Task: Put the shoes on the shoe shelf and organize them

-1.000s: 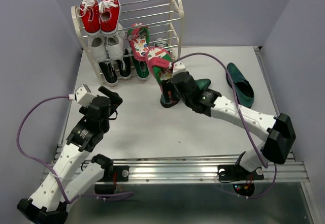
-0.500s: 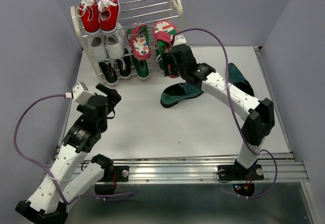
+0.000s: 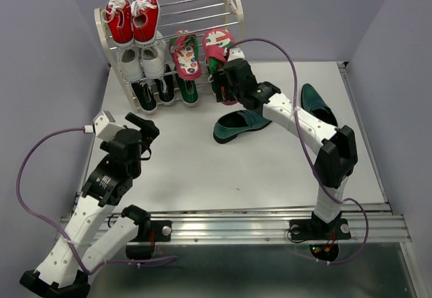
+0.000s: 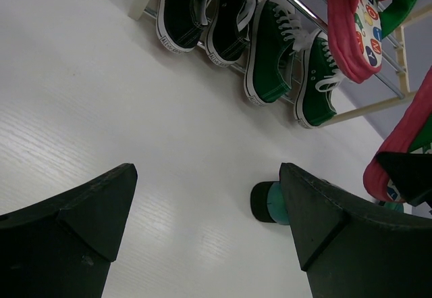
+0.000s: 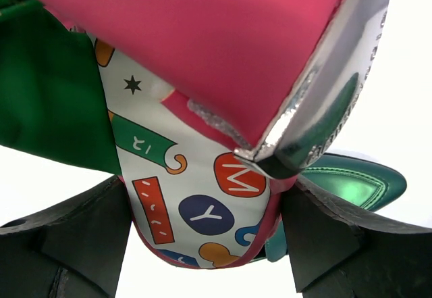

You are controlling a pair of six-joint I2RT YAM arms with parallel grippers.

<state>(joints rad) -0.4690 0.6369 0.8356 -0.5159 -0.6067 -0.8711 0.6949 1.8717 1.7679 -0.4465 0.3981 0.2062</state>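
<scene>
The shoe shelf [image 3: 235,4] stands at the back left. On its bottom tier is a pair of green sneakers [image 3: 189,92] [image 4: 273,55]. One red-pink flip-flop [image 3: 185,55] [image 4: 354,28] leans on the middle tier. Beside it, my right gripper [image 3: 225,82] [image 5: 206,193] is shut on the heel of the second flip-flop [image 3: 218,43] [image 5: 196,196], which is still in the air in front of the shelf. Two dark green loafers lie on the table, one [image 3: 239,126] [image 5: 354,183] by the shelf and one [image 3: 318,107] further right. My left gripper [image 3: 140,128] [image 4: 208,173] hangs open over the table with nothing between its fingers.
Red sneakers [image 3: 132,17] sit on the top tier, white sneakers [image 3: 143,60] below them and black sneakers [image 3: 154,94] [image 4: 202,7] at the bottom left. The right arm's purple cable [image 3: 283,55] arcs over the back of the table.
My right arm has carried the flip-flop from over the near loafer across to the shelf's middle tier, next to the first one. The left arm has barely shifted.
</scene>
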